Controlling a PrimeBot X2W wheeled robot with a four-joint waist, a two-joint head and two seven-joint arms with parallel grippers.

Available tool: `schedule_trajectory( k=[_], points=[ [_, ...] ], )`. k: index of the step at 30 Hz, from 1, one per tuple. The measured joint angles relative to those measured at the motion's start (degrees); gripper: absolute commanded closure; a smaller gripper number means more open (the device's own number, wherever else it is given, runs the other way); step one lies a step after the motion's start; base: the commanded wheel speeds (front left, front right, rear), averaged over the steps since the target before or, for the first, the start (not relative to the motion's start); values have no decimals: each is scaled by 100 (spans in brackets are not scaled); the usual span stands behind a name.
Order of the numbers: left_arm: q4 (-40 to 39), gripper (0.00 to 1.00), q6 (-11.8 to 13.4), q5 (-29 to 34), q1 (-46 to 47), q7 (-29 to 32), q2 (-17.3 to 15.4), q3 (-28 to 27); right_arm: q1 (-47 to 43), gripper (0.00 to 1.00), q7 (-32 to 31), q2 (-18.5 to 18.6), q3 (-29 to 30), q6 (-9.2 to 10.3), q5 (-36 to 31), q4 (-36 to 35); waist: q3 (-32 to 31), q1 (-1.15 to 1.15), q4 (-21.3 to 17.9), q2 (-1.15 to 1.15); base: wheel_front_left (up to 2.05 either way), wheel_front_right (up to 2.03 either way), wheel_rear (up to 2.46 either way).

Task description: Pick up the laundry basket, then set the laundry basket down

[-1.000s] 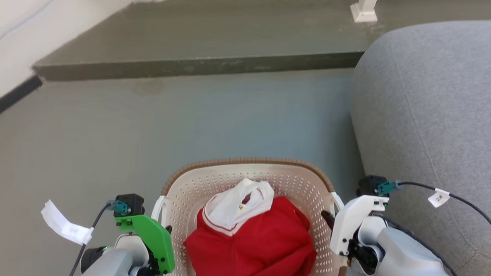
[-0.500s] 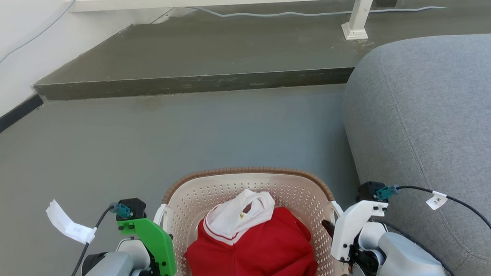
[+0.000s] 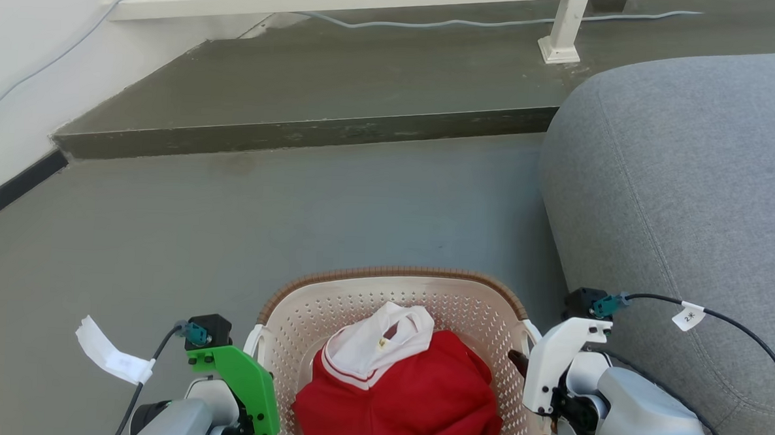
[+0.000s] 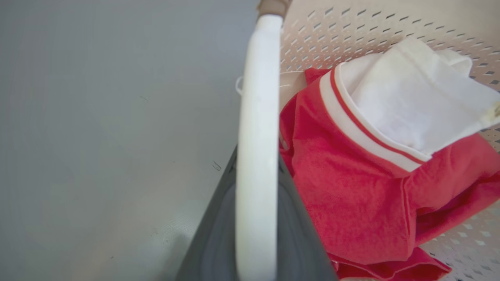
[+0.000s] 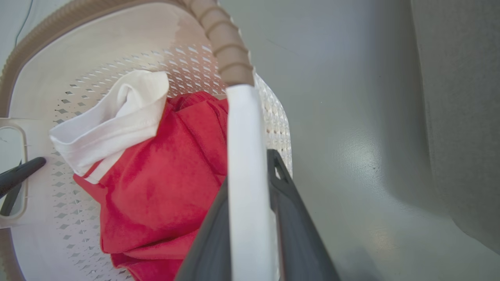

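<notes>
Jaws on both arms are pinching the laundry basket (image 3: 395, 271) by its side handles. In the left wrist view the left jaws have the white left handle (image 4: 256, 156) running straight up between their two dark fingers (image 4: 213, 242), pressed against it on either side. The right wrist view shows the same on the other side: the right handle (image 5: 246, 175) sits tight between the right jaws' fingers (image 5: 300, 238), just below where the brown woven rim (image 5: 230, 50) begins.

From the head camera I see the basket between my two forearms at the bottom of the picture, over the grey floor (image 3: 296, 207). The grey sofa (image 3: 690, 178) is close on its right, and the raised step (image 3: 315, 83) lies well ahead of it. A red garment (image 3: 412, 401) with a white piece (image 3: 376, 335) on top fills the basket.

I judge the pick-up as done or nearly so. Both grips look firm, and in the wrist views the floor beside the basket looks some way below the handles, so I read it as hanging clear. I cannot see its underside, though, so I would not swear it is off the ground. What is left is the setting down: lowering it level onto the floor and only then spreading both jaws.
</notes>
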State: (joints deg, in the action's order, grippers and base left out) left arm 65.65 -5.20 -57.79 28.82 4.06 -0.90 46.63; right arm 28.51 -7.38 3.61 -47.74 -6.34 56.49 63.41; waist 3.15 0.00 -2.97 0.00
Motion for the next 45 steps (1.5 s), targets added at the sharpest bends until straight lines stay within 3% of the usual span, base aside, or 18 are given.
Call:
schedule_trajectory(
  k=[27,45],
  points=[
    [-99,100,119,-213,10,90,-18,167,66,100,-71,21,-145,40,207,25,254,0,0,0,0,0,0],
    [-196,100,253,-248,606,-431,-47,156,751,100,403,44,-136,40,202,19,1175,0,-25,0,0,0,0]
  ],
)
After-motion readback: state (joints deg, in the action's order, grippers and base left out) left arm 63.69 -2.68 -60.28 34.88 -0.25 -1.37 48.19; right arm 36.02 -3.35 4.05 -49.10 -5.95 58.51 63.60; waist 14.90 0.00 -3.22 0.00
